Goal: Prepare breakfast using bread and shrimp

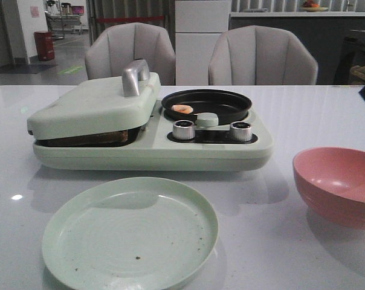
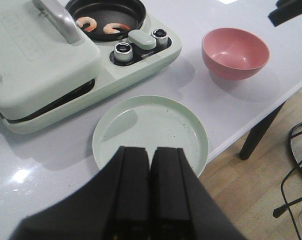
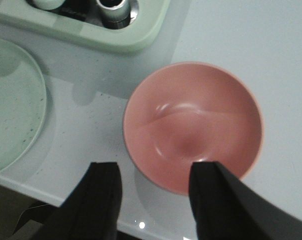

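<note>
Two curled orange-pink shrimp (image 2: 86, 23) (image 2: 116, 28) lie in the round black pan (image 2: 106, 12) of the pale green breakfast maker (image 1: 152, 151); the front view shows one shrimp (image 1: 182, 109). The bread is hidden: the grill lid (image 1: 92, 106) with its silver handle (image 1: 135, 77) is down, and only a dark brownish gap shows under it. My left gripper (image 2: 150, 150) is shut and empty, above the near rim of the pale green plate (image 2: 150, 127). My right gripper (image 3: 156, 167) is open and empty, over the near edge of the pink bowl (image 3: 193, 125).
Two silver knobs (image 1: 184, 129) (image 1: 241, 130) and a green button (image 1: 206, 119) sit on the maker's front. The plate (image 1: 131, 232) lies in front of the maker, the bowl (image 1: 339, 184) to its right. Two grey chairs (image 1: 261, 57) stand behind the white table (image 1: 279, 241).
</note>
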Motion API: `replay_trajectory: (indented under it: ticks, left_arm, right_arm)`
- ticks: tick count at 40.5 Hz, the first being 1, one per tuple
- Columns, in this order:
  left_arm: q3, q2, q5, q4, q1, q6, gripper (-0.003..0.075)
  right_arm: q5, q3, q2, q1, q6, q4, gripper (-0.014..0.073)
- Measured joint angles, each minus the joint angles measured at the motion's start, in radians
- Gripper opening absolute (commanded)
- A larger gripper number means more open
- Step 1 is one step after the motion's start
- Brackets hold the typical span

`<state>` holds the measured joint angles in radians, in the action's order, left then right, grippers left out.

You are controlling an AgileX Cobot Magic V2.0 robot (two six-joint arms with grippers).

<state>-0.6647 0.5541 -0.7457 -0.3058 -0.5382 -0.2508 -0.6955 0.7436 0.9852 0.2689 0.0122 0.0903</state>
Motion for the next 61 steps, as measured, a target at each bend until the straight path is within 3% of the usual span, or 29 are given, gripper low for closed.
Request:
replay_trajectory:
  ticks: [11, 17, 33, 37, 42, 46, 61]
  left_arm:
    - [0.000, 0.000, 0.000, 0.000, 0.000, 0.000, 0.0101]
    - [0.000, 0.000, 0.000, 0.000, 0.000, 0.000, 0.0101]
    - [0.000, 0.000, 0.000, 0.000, 0.000, 0.000, 0.0101]
    - [0.000, 0.000, 0.000, 0.000, 0.000, 0.000, 0.0101]
    - [0.000, 0.000, 0.000, 0.000, 0.000, 0.000, 0.0101]
    - [0.000, 0.000, 0.000, 0.000, 0.000, 0.000, 0.0101]
    - [0.000, 0.000, 0.000, 0.000, 0.000, 0.000, 0.0101]
  right_arm:
    - [-0.188, -0.142, -0.348, 0.002, 0.006, -0.038, 0.0436]
    - [-0.221, -0.226, -0.490, 0.002, 0.035, -0.047, 0.0436]
    - [-0.224, -0.267, -0.610, 0.002, 0.096, -0.100, 0.0434]
    - [-0.224, -0.267, -0.610, 0.002, 0.096, -0.104, 0.0340]
    - [-0.224, -0.267, -0.610, 0.002, 0.098, -0.104, 0.0134]
    - [-0.224, -0.267, -0.610, 0.002, 0.098, -0.104, 0.0020]
    - [-0.224, -0.267, -0.610, 0.002, 0.098, -0.104, 0.0015]
